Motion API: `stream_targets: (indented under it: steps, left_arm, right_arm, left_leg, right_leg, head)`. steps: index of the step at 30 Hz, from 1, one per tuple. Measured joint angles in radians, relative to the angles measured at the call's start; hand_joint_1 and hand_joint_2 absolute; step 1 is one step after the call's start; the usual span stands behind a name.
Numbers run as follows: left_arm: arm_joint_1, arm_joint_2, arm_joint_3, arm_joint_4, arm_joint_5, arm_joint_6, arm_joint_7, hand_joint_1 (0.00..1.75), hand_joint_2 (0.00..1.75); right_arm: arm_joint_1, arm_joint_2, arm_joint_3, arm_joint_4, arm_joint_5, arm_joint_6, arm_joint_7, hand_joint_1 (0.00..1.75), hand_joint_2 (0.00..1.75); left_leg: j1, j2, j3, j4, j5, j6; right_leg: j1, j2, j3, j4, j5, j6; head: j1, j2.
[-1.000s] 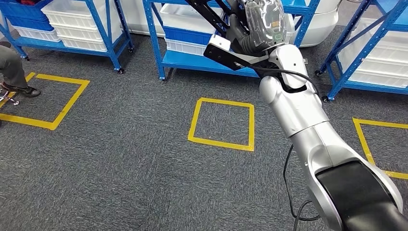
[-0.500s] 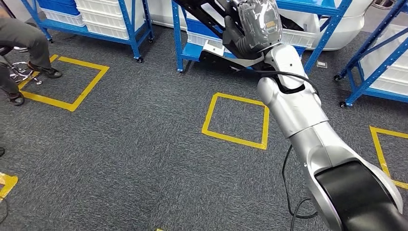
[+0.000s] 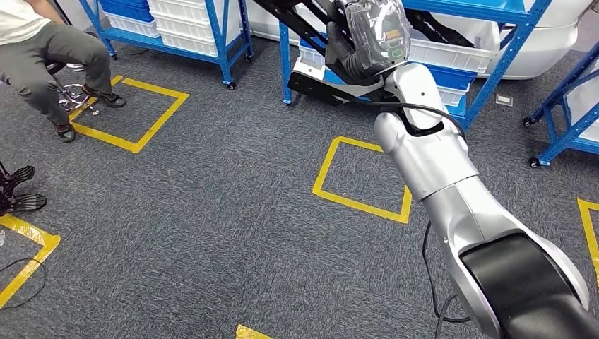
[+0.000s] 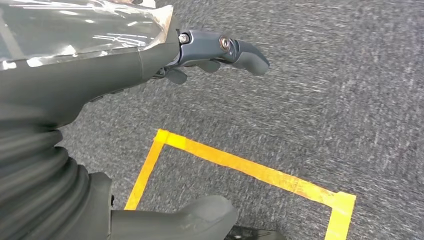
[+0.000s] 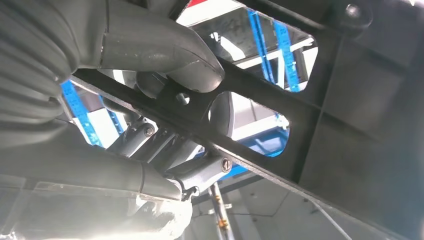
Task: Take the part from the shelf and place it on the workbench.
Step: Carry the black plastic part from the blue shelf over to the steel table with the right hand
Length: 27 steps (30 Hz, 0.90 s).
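- The right hand (image 3: 360, 49), wrapped in clear plastic film over its back, is raised in front of the robot and clamped on the long black flat part with cut-out windows (image 3: 311, 28); in the right wrist view the thick grey thumb (image 5: 165, 52) presses one face of a bar of the part (image 5: 280, 130) and the darker fingers (image 5: 165, 150) curl around the other.
- The part is therefore off the shelf and carried in the air, slanting up and away from the hand, in front of the blue metal shelving with white plastic bins (image 3: 452, 49).
- The left hand (image 4: 150, 75) hangs above the dark grey carpet (image 4: 325, 75), over a yellow tape square (image 4: 240, 165); it holds nothing, its dark fingers (image 4: 235, 50) reach forward and the thumb lies well apart from them.
- A seated person in grey trousers (image 3: 49, 56) is off to the far left beside another yellow tape square (image 3: 131, 113).
- Step in hand, as I judge it: the carry, with the pick done and the placing not yet begun. No workbench shows in the frames.
- The next move calls for a firm grasp while the robot brings the workbench into view, then lowering the long part level so that neither end strikes the shelving or the bench edge.
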<state>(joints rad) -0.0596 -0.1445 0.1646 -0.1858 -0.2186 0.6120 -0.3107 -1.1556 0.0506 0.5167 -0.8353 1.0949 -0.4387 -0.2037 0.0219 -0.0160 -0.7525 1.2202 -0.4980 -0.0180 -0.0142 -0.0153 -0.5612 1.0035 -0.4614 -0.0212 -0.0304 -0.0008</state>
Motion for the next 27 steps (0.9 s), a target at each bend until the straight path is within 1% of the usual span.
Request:
stream_targets:
  steps: [1,2,3,4,5,6,7,8,9,10,11,12,13,14,15,16,17,18,19,20,21,22,23,24,25,26,27]
  left_arm:
    - [0.000,0.000,0.000,0.000,0.000,0.000,0.001,0.00,1.75]
    - [0.001,0.001,0.000,0.000,0.000,0.000,0.001,0.00,1.75]
    - [0.002,0.001,0.000,0.000,0.000,0.000,0.002,0.00,1.75]
    - [0.002,0.001,0.000,0.000,0.000,0.000,0.002,0.00,1.75]
    - [0.002,0.001,0.000,0.000,0.000,0.000,0.002,0.00,1.75]
    - [0.001,0.002,0.000,0.000,0.000,0.000,0.002,0.00,1.75]
    - [0.000,0.002,0.000,0.000,0.000,-0.001,0.002,0.00,1.75]
    - [-0.001,0.002,0.000,0.000,0.000,-0.002,0.002,0.00,1.75]
    - [-0.001,0.003,0.000,0.000,0.000,-0.003,0.001,0.00,1.75]
    - [0.000,0.003,0.000,0.000,0.000,-0.004,0.001,0.00,1.75]
    - [0.001,0.003,0.000,0.000,0.000,-0.006,0.001,0.00,1.75]
    - [0.001,0.002,0.000,0.000,0.000,-0.007,0.001,0.00,1.75]
    - [0.000,0.002,0.000,0.000,0.000,-0.008,0.000,0.00,1.75]
    - [0.000,0.002,0.000,0.000,0.000,-0.008,0.000,0.00,1.75]
    - [-0.001,0.002,0.001,0.000,0.000,-0.009,-0.001,0.00,1.75]
    - [-0.002,0.001,0.001,0.000,0.000,-0.009,-0.002,0.00,1.75]
    - [-0.001,0.001,0.001,0.000,0.000,-0.010,-0.003,0.00,1.75]
    - [0.000,0.001,0.002,0.000,0.000,-0.010,-0.005,0.00,1.75]
    - [0.000,0.001,0.004,0.000,0.000,-0.011,-0.006,0.00,1.75]
    - [0.001,0.001,0.005,0.000,0.000,-0.012,-0.007,0.00,1.75]
    - [0.001,0.001,0.007,0.000,0.000,-0.012,-0.008,0.00,1.75]
    - [0.000,0.001,0.008,0.000,0.000,-0.012,-0.008,0.00,1.75]
    - [0.000,0.001,0.009,0.000,0.000,-0.013,-0.008,0.00,1.75]
    - [0.001,0.002,0.010,0.000,0.000,-0.013,-0.008,0.00,1.75]
    - [0.003,0.002,0.011,0.000,0.001,-0.013,-0.008,0.00,1.75]
    - [0.005,0.003,0.012,0.000,0.002,-0.014,-0.008,0.00,1.75]
    - [0.007,0.004,0.014,0.000,0.005,-0.015,-0.008,0.00,1.75]
  right_arm:
    - [0.001,0.000,0.001,0.002,0.001,0.000,0.000,1.71,1.75]
    - [0.003,0.000,0.002,0.003,0.001,0.000,0.000,1.71,1.75]
    - [0.004,0.000,0.004,0.004,0.002,0.000,0.000,1.71,1.75]
    - [0.004,0.001,0.005,0.005,0.003,0.000,0.000,1.71,1.75]
    - [0.004,0.001,0.007,0.005,0.004,0.000,0.000,1.71,1.75]
    - [0.002,0.001,0.007,0.005,0.005,0.000,0.000,1.71,1.75]
    - [0.001,0.001,0.007,0.005,0.006,0.000,0.001,1.71,1.75]
    - [0.000,0.002,0.008,0.005,0.007,0.000,0.002,1.71,1.75]
    - [0.000,0.003,0.008,0.006,0.008,0.000,0.003,1.71,1.75]
    - [0.000,0.005,0.009,0.006,0.009,0.000,0.004,1.71,1.75]
    - [0.000,0.006,0.009,0.005,0.010,0.000,0.005,1.71,1.75]
    - [0.000,0.005,0.009,0.005,0.010,0.000,0.006,1.71,1.75]
    - [0.000,0.004,0.009,0.005,0.010,0.000,0.006,1.71,1.75]
    - [0.002,0.002,0.009,0.006,0.011,0.000,0.007,1.71,1.75]
    - [0.005,0.000,0.009,0.007,0.013,0.000,0.007,1.71,1.75]
    - [0.009,-0.002,0.009,0.008,0.017,0.000,0.009,1.71,1.75]
    - [0.013,-0.003,0.009,0.009,0.020,0.000,0.011,1.71,1.75]
    - [0.016,-0.005,0.009,0.010,0.023,0.000,0.013,1.71,1.75]
    - [0.016,-0.006,0.009,0.011,0.025,0.000,0.016,1.71,1.75]
    - [0.014,-0.008,0.008,0.011,0.026,0.000,0.018,1.71,1.75]
    - [0.010,-0.011,0.007,0.011,0.026,0.000,0.019,1.71,1.75]
    - [0.007,-0.013,0.007,0.011,0.027,0.000,0.019,1.71,1.75]
    - [0.005,-0.014,0.007,0.011,0.027,0.000,0.019,1.71,1.75]
    - [0.004,-0.015,0.007,0.011,0.027,0.001,0.019,1.71,1.75]
    - [0.003,-0.015,0.007,0.011,0.027,0.002,0.019,1.71,1.75]
    - [0.001,-0.016,0.007,0.011,0.028,0.003,0.019,1.71,1.75]
    - [-0.002,-0.016,0.007,0.011,0.029,0.005,0.019,1.71,1.75]
  left_leg:
    - [0.000,0.004,-0.022,0.054,-0.021,-0.003]
    - [0.001,0.008,-0.029,0.081,-0.027,-0.005]
    - [0.001,0.012,-0.014,0.063,-0.013,-0.005]
    - [0.001,0.021,0.022,0.006,0.013,-0.004]
    - [0.000,0.038,0.066,-0.069,0.038,-0.001]
    - [-0.003,0.052,0.102,-0.132,0.057,0.005]
    - [-0.005,0.061,0.125,-0.175,0.067,0.011]
    - [-0.009,0.064,0.132,-0.193,0.069,0.017]
    - [-0.012,0.054,0.129,-0.194,0.072,0.024]
    - [-0.011,0.046,0.128,-0.198,0.076,0.031]
    - [-0.010,0.039,0.128,-0.203,0.081,0.038]
    - [-0.008,0.033,0.129,-0.209,0.086,0.046]
    - [-0.005,0.027,0.129,-0.214,0.091,0.053]
    - [-0.004,0.020,0.127,-0.215,0.094,0.057]
    - [-0.003,0.012,0.125,-0.215,0.096,0.059]
    - [-0.003,0.002,0.124,-0.215,0.097,0.060]
    - [-0.003,-0.008,0.122,-0.215,0.098,0.059]
    - [-0.002,-0.019,0.122,-0.214,0.099,0.057]
    - [-0.001,-0.029,0.122,-0.213,0.101,0.055]
    - [0.000,-0.039,0.121,-0.212,0.102,0.051]
    - [-0.001,-0.047,0.119,-0.209,0.102,0.046]
    - [-0.002,-0.054,0.116,-0.207,0.103,0.040]
    - [-0.003,-0.060,0.113,-0.206,0.104,0.033]
    - [-0.003,-0.066,0.110,-0.207,0.107,0.027]
    - [0.000,-0.071,0.108,-0.210,0.110,0.020]
    - [0.002,-0.067,0.103,-0.205,0.109,0.015]
    - [0.002,-0.053,0.093,-0.185,0.096,0.011]
  right_leg:
    - [0.002,-0.009,-0.002,0.000,0.001,-0.001]
    - [0.004,-0.019,-0.004,0.001,0.001,-0.002]
    - [0.004,-0.029,-0.004,0.001,0.002,-0.002]
    - [0.005,-0.038,-0.005,0.003,0.001,-0.002]
    - [0.006,-0.046,-0.005,0.004,0.001,-0.001]
    - [0.011,-0.054,-0.007,0.006,0.000,0.002]
    - [0.016,-0.060,-0.008,0.007,-0.001,0.005]
    - [0.020,-0.067,-0.010,0.008,-0.002,0.009]
    - [0.023,-0.074,-0.011,0.007,-0.001,0.014]
    - [0.023,-0.077,-0.012,0.008,-0.002,0.020]
    - [0.022,-0.070,-0.015,0.012,-0.006,0.025]
    - [0.020,-0.052,-0.025,0.031,-0.019,0.027]
    - [0.017,-0.029,-0.043,0.068,-0.040,0.027]
    - [0.013,-0.008,-0.071,0.128,-0.068,0.025]
    - [0.011,0.005,-0.104,0.201,-0.098,0.023]
    - [0.009,0.008,-0.132,0.262,-0.118,0.024]
    - [0.007,0.010,-0.148,0.297,-0.126,0.029]
    - [0.004,0.011,-0.143,0.289,-0.116,0.038]
    - [-0.001,0.013,-0.120,0.242,-0.094,0.047]
    - [-0.007,0.024,-0.083,0.166,-0.064,0.057]
    - [-0.011,0.037,-0.049,0.097,-0.038,0.064]
    - [-0.013,0.047,-0.026,0.049,-0.021,0.065]
    - [-0.013,0.054,-0.014,0.021,-0.011,0.063]
    - [-0.009,0.050,-0.013,0.019,-0.009,0.057]
    - [-0.009,0.043,-0.014,0.018,-0.006,0.050]
    - [-0.010,0.036,-0.015,0.017,-0.002,0.043]
    - [-0.012,0.029,-0.015,0.015,0.001,0.033]
  head:
    - [0.000,0.000]
    - [0.000,0.000]
    - [0.000,0.000]
    - [0.000,0.000]
    - [0.000,0.000]
    - [0.000,0.000]
    - [0.002,0.000]
    - [0.004,0.000]
    - [0.006,0.000]
    - [0.008,0.000]
    - [0.009,0.000]
    - [0.009,0.000]
    - [0.010,0.000]
    - [0.010,0.000]
    - [0.011,0.000]
    - [0.011,0.000]
    - [0.011,0.000]
    - [0.011,0.000]
    - [0.011,0.000]
    - [0.011,0.000]
    - [0.012,0.000]
    - [0.012,0.000]
    - [0.012,0.000]
    - [0.012,0.000]
    - [0.012,0.000]
    - [0.011,0.000]
    - [0.008,0.000]
